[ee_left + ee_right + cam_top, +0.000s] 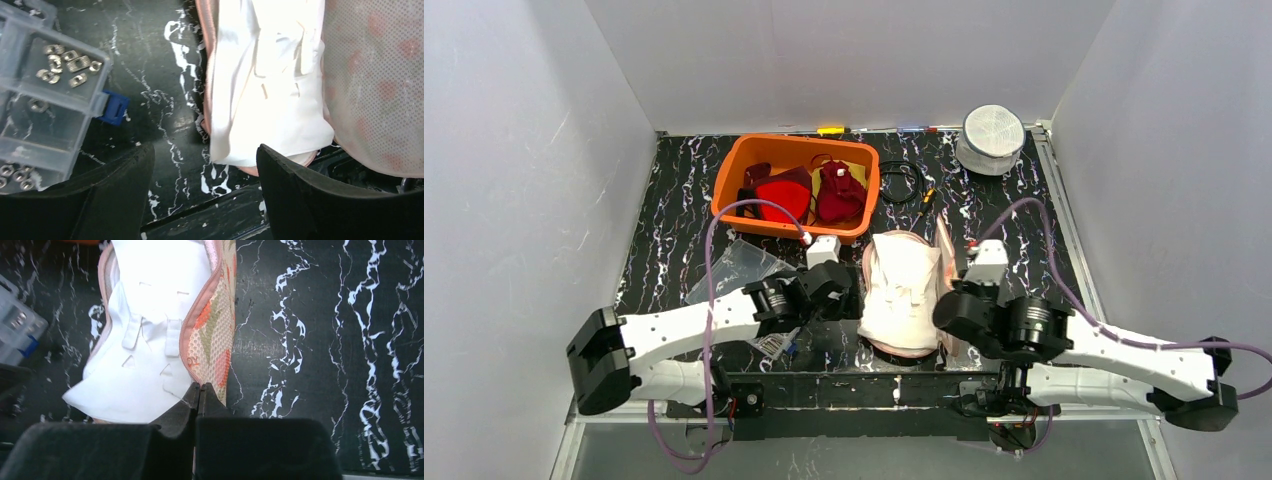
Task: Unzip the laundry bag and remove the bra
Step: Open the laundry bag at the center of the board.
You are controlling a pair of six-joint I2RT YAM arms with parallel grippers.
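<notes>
The laundry bag [945, 250] lies unzipped in the middle of the table, its mesh flap [212, 335] folded up on the right side. The white bra [902, 290] rests in the opened bag, straps showing [145, 340]. My right gripper [200, 386] is shut on the pink zip edge of the flap at the bag's near right corner. My left gripper [205, 165] stands open well above the table beside the bag's near left corner, with its right finger [300, 190] close to the bra's lower edge [265, 90] and nothing between the fingers.
An orange basket [734, 180] with red garments [784, 195] stands behind the bag. A clear box of metal nuts [40, 100] lies left of my left gripper, near its clear plastic lid [734, 265]. A white round container [992, 135] sits at the back right, and a black cable [902, 180] beside the basket.
</notes>
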